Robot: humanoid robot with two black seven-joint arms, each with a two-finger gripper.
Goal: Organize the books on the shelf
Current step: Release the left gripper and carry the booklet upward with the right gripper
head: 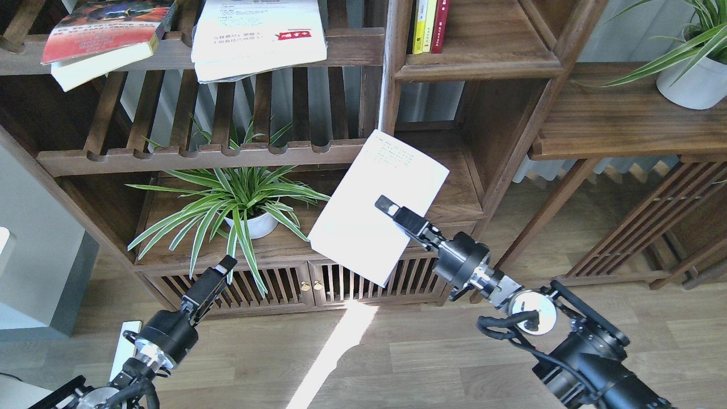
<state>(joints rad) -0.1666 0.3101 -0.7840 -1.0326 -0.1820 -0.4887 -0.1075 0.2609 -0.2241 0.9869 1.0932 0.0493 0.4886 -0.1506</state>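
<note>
booklet (379, 211) pinched in your right gripper (392, 211), long axis tilted up-right, top corner toward the cubby shelf (437, 170) just beyond; left gripper (218, 271) low, empty, aperture unclear.

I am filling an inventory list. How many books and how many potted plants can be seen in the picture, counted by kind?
Loose books: 3 (pale booklet in the right gripper, white book with red logo, red-orange book)
Upright books in the upper cubby: 3 (spines)
Potted plants: 2 (left plant, right plant)
Total: 8
</note>
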